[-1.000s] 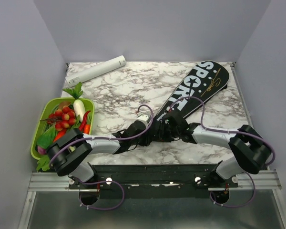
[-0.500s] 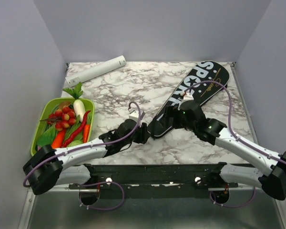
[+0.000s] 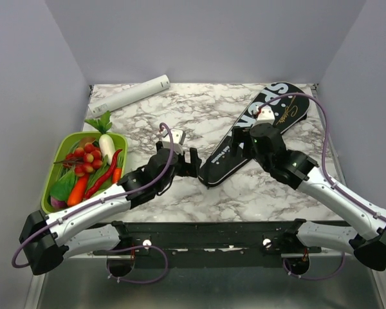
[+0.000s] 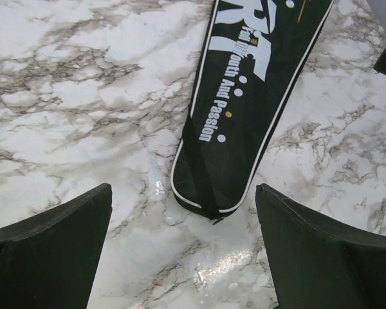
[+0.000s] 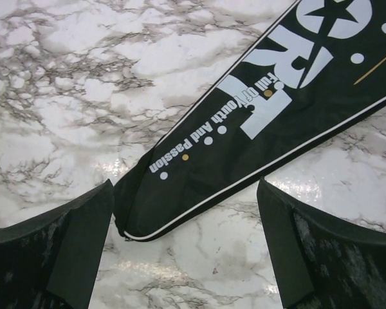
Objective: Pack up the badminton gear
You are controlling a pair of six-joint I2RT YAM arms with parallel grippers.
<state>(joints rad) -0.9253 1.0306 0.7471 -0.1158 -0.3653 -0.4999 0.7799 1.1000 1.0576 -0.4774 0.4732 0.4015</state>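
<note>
Both arms have drawn apart since a second ago: they were knotted together over the narrow end of the bag, and now each has backed off to its own side of it. Your left fingers stand wide apart with nothing between them, the bag's tip lying on the table just ahead. Your right fingers are just as spread and just as empty, looking down on the same tip from the other side.

The bag lies flat and diagonal, narrow end toward you, broad end up by the far right corner. You cannot see either of the rackets, so you cannot tell from here whether they are inside.

The main hazard, as I judge it, is the bag itself. It is thin, limp fabric on glossy marble, so a pinch that comes in shallow will likely skate it along rather than lift an edge, and a push toward the far right could nudge the broad end over the table's rim. Both sets of fingers also aim at one small spot (a collision waiting to happen if you close in together). Mind the right arm's purple cable, which arcs over the bag's broad end. The green tray is well apart.
</note>
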